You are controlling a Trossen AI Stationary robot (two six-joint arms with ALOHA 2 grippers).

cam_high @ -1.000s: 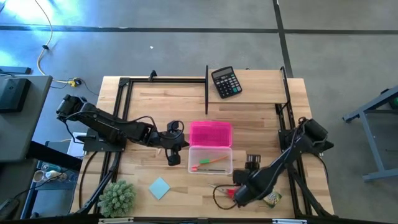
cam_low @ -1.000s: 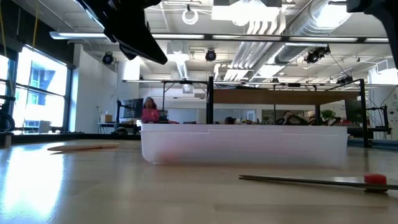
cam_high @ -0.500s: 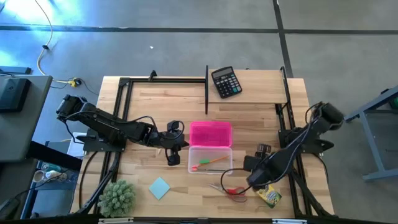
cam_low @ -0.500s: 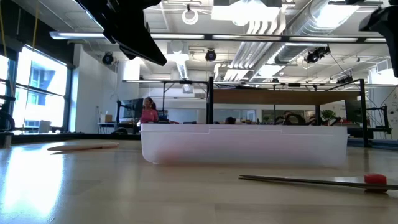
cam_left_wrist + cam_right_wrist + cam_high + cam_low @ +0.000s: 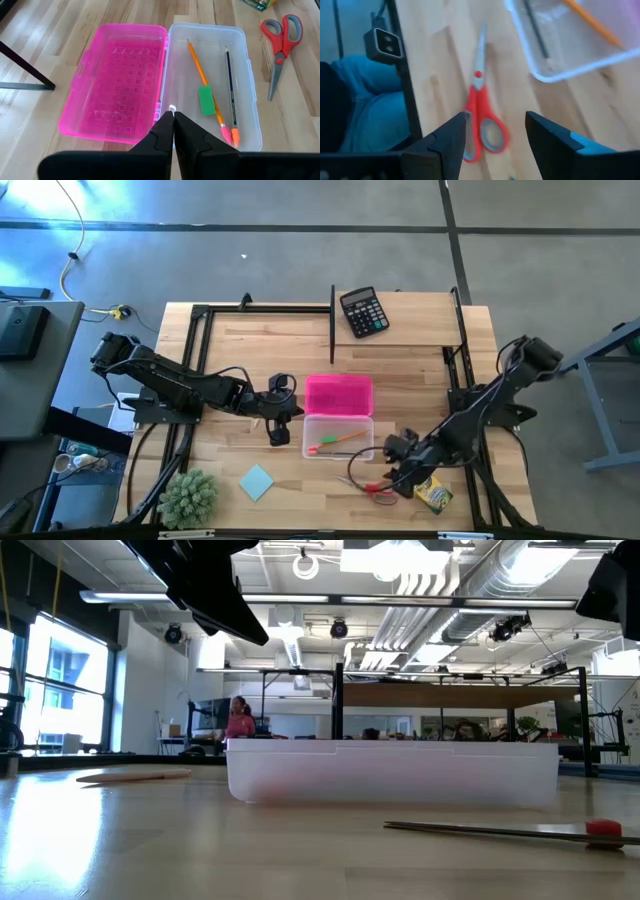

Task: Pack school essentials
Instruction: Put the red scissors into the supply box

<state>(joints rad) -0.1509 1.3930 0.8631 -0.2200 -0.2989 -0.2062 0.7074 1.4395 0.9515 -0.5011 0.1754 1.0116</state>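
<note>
Since a second ago my right gripper (image 5: 398, 463) has moved in toward the red-handled scissors (image 5: 372, 485) and now sits above them; its fingers (image 5: 451, 145) stand apart with nothing between them, and in its wrist view the scissors lie flat on the wood ahead. Left gripper (image 5: 279, 426) unchanged: parked at the left edge of the clear plastic pencil case (image 5: 338, 436), fingers (image 5: 162, 132) pressed together, empty.

I note the case lies open, its pink lid (image 5: 339, 394) folded flat on the far side. Inside the clear tray: orange pencil (image 5: 205, 82), a dark pencil with an orange eraser tip (image 5: 230, 95), and a green eraser (image 5: 206, 100) touching the orange pencil.

Outside the case: yellow-green crayon box (image 5: 433, 496) near the front right edge, close to the scissors; light blue square notepad (image 5: 257, 481) front left, next to a fuzzy green plant (image 5: 189, 496). Black calculator (image 5: 363, 312) sits at the far edge, well apart.
</note>
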